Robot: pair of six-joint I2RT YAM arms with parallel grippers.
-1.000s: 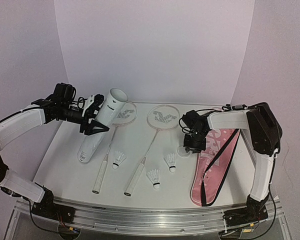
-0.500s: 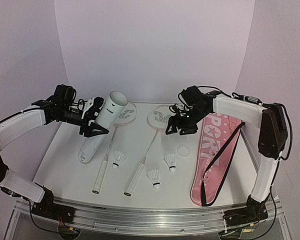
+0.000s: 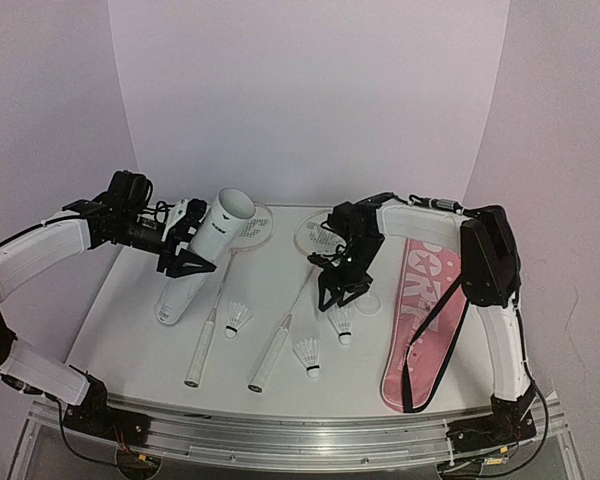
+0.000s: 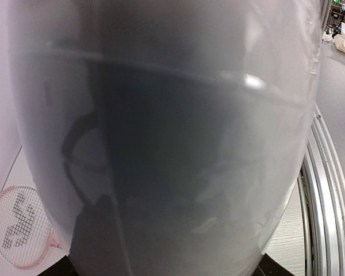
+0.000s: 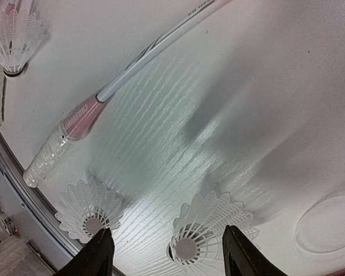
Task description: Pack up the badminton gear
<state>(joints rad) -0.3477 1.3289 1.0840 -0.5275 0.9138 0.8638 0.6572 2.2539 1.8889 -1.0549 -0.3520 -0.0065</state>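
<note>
The left claw (image 3: 185,248) is clenched around the tall white cylindrical tube (image 3: 205,245). It holds the tube tilted at the left of the overhead view, open mouth up and toward the middle, presumably so shuttlecocks can be dropped in; from the left wrist the tube's pale wall fills almost the whole frame. The right claw (image 3: 342,292) is released, its black fingertips (image 5: 98,253) spread either side of a small white feather shuttlecock (image 5: 210,230) on the white desk (image 3: 130,300) just right of centre, apparently lined up for a pick. A second shuttlecock (image 3: 239,318) and a third shuttlecock (image 3: 308,354) lie lower in the frame, beside the white handles of the left slim racket (image 3: 252,228) and the right slim racket (image 3: 268,362), not yet packed. A clear round lid (image 3: 368,300) lies flat between the targeted shuttlecock and the long pink bag (image 3: 430,320) at the right. On the bag the white letters "PORT" show; the arm covers the start. Dark print near the tube's mouth and on the racket's pink shaft band (image 5: 80,118) is unreadable.
</note>
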